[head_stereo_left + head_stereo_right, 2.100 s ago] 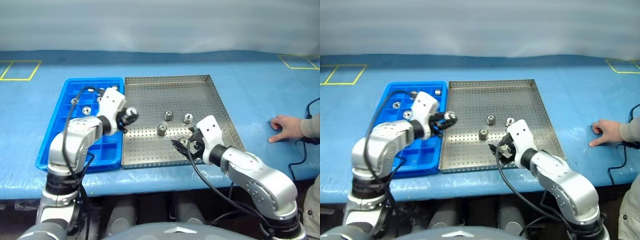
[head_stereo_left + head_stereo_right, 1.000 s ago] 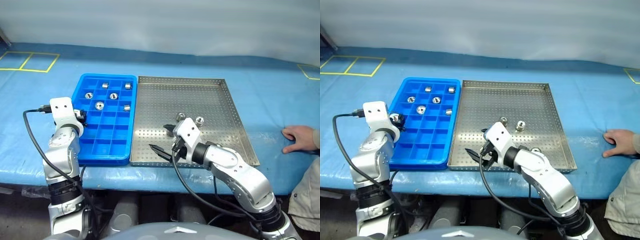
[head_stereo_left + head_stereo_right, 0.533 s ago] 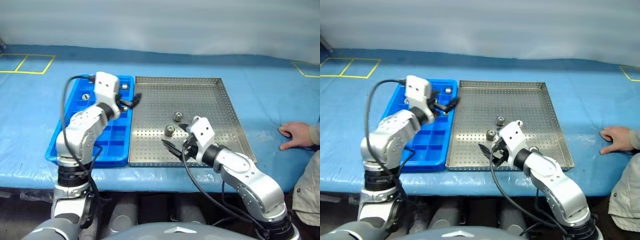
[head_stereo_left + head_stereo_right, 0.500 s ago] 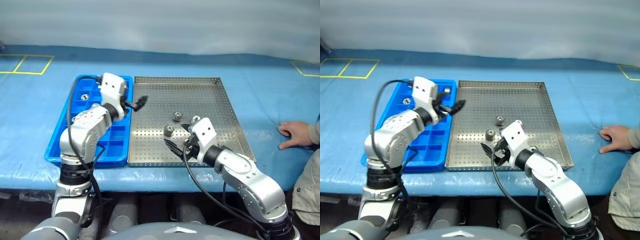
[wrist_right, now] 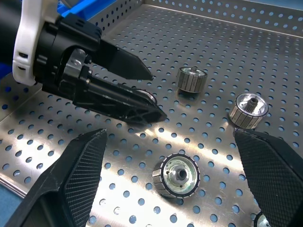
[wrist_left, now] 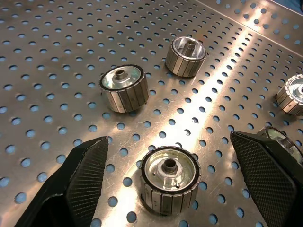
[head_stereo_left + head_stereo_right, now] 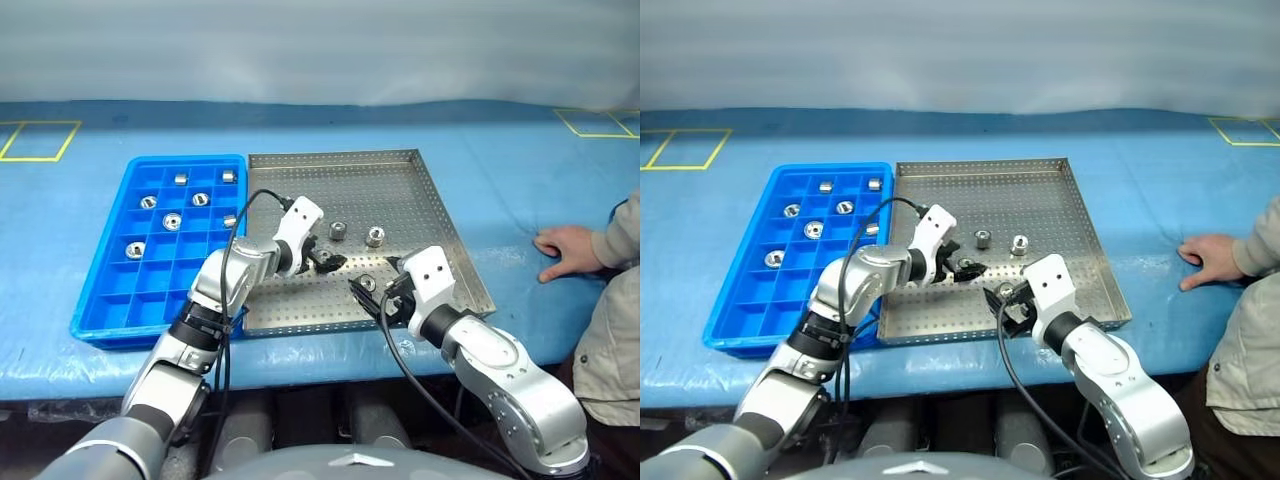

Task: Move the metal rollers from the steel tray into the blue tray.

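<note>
Though no brand, label or writing can be read anywhere, the blue worktop (image 7: 520, 180) carries the steel tray (image 7: 420, 170) with the blue tray (image 7: 100, 290) touching its left rim; a person's hand (image 7: 566, 252) rests right of them. Four metal rollers (image 7: 338, 231) lie in the steel tray and seven in blue compartments; the left pincer (image 7: 326, 262) and right pincer (image 7: 372, 297) hover there, both released and empty.

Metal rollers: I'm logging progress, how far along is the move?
Seven metal rollers sit in the blue tray. Left gripper and right gripper are open, holding nothing, over the steel tray, where at least four rollers remain.
</note>
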Robot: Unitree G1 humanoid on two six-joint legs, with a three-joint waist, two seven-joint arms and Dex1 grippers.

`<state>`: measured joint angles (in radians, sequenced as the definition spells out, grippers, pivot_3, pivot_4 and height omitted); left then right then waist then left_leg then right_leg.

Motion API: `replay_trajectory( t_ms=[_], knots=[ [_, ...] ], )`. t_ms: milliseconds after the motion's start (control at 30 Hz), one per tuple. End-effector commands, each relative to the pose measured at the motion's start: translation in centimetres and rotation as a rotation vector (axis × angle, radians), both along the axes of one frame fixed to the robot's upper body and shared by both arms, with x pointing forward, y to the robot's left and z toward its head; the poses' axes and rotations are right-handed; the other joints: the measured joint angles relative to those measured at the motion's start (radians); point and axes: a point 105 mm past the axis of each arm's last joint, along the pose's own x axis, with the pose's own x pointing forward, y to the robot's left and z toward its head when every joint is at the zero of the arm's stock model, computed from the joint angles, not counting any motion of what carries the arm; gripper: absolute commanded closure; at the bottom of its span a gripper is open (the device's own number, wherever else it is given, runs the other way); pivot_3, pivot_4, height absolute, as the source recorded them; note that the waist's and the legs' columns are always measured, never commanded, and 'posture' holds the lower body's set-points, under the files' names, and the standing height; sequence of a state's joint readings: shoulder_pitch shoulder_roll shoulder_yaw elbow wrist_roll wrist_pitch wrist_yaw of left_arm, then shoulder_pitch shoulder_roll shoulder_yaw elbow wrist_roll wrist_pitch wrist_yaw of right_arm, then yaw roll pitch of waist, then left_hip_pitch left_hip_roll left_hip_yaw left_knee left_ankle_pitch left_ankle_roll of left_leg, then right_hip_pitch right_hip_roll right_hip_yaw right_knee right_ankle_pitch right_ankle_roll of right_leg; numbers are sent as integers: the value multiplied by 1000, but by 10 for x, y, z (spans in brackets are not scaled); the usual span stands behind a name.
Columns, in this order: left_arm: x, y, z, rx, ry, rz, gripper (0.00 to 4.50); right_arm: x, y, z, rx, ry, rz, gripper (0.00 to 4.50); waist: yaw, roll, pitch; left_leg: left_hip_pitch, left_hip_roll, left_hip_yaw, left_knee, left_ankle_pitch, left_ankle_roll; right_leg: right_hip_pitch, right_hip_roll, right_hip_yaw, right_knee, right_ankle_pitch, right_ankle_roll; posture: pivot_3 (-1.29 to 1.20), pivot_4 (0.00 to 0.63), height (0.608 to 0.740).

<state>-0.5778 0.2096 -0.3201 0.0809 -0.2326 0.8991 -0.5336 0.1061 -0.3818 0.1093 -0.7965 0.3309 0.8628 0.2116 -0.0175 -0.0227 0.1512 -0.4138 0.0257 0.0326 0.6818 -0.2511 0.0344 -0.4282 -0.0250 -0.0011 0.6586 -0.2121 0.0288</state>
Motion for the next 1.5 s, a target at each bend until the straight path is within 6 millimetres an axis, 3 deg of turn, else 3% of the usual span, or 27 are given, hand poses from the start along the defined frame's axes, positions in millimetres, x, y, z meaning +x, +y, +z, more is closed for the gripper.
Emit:
replay_trajectory(
  t_ms=[33,67,167,400,600,733,800,900,1033,1267,1500],
  knots=[
    [1,-6,1,51,-57,-41,25,-1,2,10,7,-39,-2,0,-2,0,0,0,0,0,0,0,0,0,0,0,0,0,0,-74,150,740],
    [1,-6,-2,73,-65,-39,25,-1,2,10,8,-40,-2,0,-2,0,0,0,0,0,0,0,0,0,0,0,0,0,0,-74,150,740],
    [0,-3,-7,121,-89,-42,634,-1,3,10,9,-43,-1,0,-3,0,0,0,0,0,0,0,0,0,0,0,0,0,0,-68,150,740],
    [-2,11,1,151,-110,-21,2813,2,6,10,10,-45,21,0,-1,0,0,0,0,0,0,0,0,0,0,0,0,0,0,-24,150,740],
    [-2,20,59,-96,-228,90,2805,8,16,14,16,-57,79,0,8,0,0,-1,1,0,0,0,0,-1,-1,0,0,0,0,21,150,740],
    [4,52,87,-149,-350,274,2805,10,27,16,23,-65,138,0,12,1,0,-1,0,-1,0,0,0,0,-1,0,0,0,0,68,150,740],
    [2,80,94,-115,-431,416,2805,14,34,15,15,-67,172,0,9,1,0,0,0,0,0,0,0,0,-1,0,0,0,0,92,150,740],
    [-10,113,93,-58,-482,582,2805,15,49,16,2,-79,263,0,13,1,1,1,0,0,-1,0,0,0,0,0,0,0,0,125,150,740],
    [-29,137,82,32,-497,724,2805,16,66,20,16,-99,355,0,44,1,1,0,0,-1,-2,0,0,0,0,-1,0,0,0,190,150,740],
    [-50,168,61,154,-468,917,2805,16,80,19,32,-96,431,0,95,0,1,0,0,-1,-1,0,0,1,-2,-1,-1,0,0,253,150,740],
    [-60,194,45,216,-402,1045,2805,16,79,17,31,-88,434,0,114,0,1,0,0,-2,-1,0,0,0,-3,-3,-1,0,0,258,150,740]
  ],
)
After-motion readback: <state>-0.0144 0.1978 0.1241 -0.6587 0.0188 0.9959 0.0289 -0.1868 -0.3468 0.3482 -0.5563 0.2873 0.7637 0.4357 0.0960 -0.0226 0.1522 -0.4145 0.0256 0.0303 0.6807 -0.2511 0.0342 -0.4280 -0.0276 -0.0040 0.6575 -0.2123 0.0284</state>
